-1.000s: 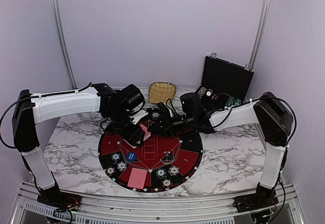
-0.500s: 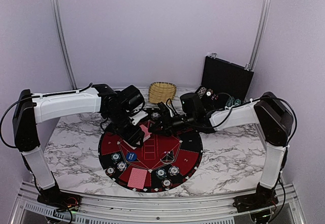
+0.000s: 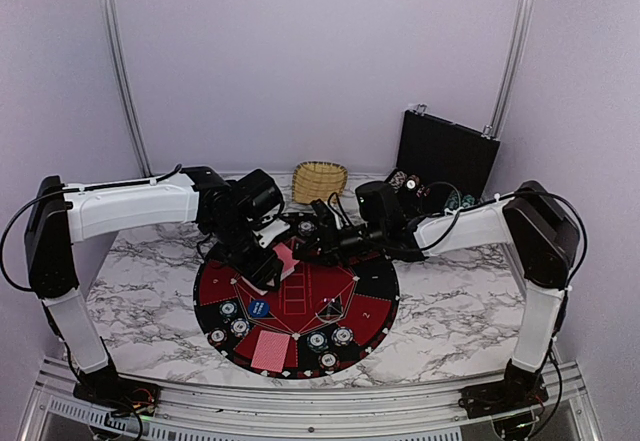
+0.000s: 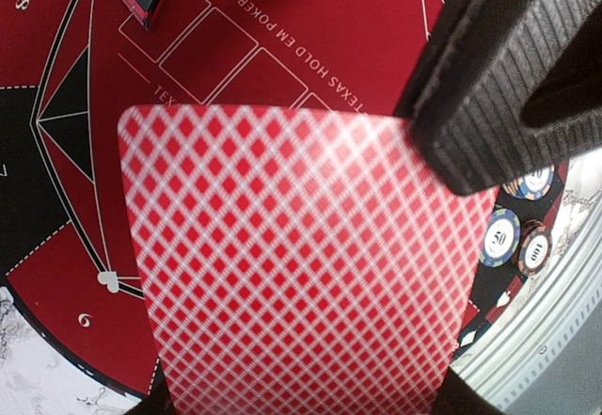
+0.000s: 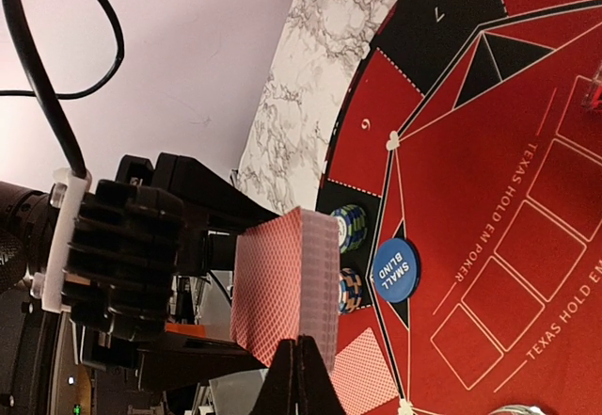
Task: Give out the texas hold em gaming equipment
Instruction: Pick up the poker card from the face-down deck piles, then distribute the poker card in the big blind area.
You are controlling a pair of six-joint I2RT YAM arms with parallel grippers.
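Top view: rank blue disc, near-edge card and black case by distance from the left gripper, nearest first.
From the left gripper, shut on the deck:
1. blue disc: just nearside of it, on the mat.
2. card: face down at the mat's near edge.
3. black case: back right, off the mat.

a red-backed deck (image 3: 285, 258) hangs tilted near frame centre. one card (image 3: 269, 349) lies face down lower centre, teal-and-white chips (image 3: 343, 336) beside it.
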